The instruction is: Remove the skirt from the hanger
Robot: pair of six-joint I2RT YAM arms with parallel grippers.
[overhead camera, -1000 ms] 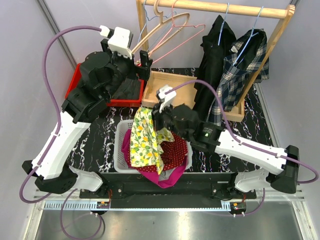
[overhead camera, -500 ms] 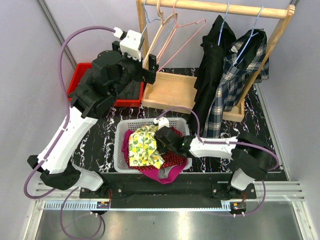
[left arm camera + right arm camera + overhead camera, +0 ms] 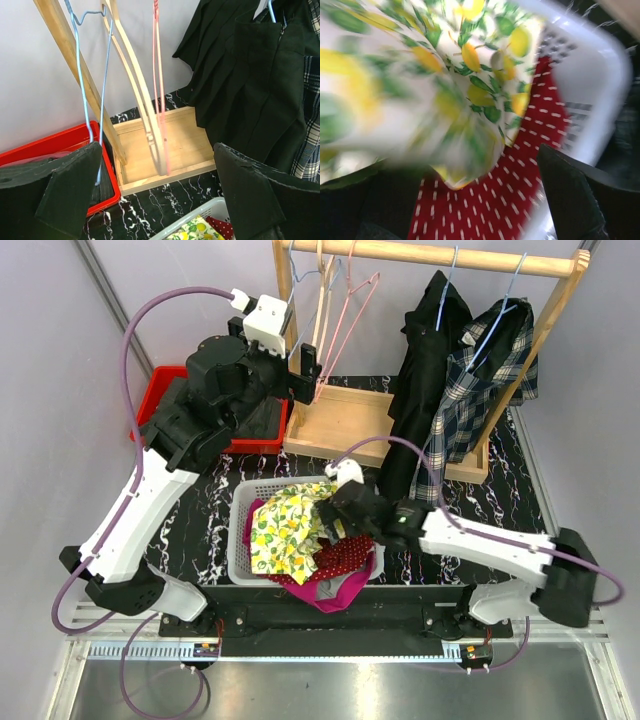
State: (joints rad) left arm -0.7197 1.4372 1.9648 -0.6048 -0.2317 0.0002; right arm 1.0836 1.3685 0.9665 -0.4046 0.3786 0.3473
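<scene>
Yellow lemon-print skirt [image 3: 283, 537] lies crumpled in the white basket [image 3: 238, 540] at the near-centre of the table, on top of a red dotted cloth [image 3: 352, 550]. A magenta cloth [image 3: 327, 593] spills over the basket's near rim. R gripper [image 3: 328, 522] sits right at the skirt's R edge. In the wrist view its fingers are spread wide w/ the print blurred just in front, and no pinch on the fabric shows. L gripper [image 3: 157, 145] is up by the rack's L end, jaws wide, nothing btwn them. Three bare hangers hang just ahead of it: blue wire [image 3: 87, 75], wood [image 3: 135, 85] and pink [image 3: 159, 90], all on the wooden rail [image 3: 450, 255]. Below them is a wooden tray [image 3: 345, 420], w/ a red bin [image 3: 160, 390] to its L. Further R on the rail hang a black garment [image 3: 425, 370] and a plaid one [image 3: 480, 380], well apart from the skirt.
</scene>
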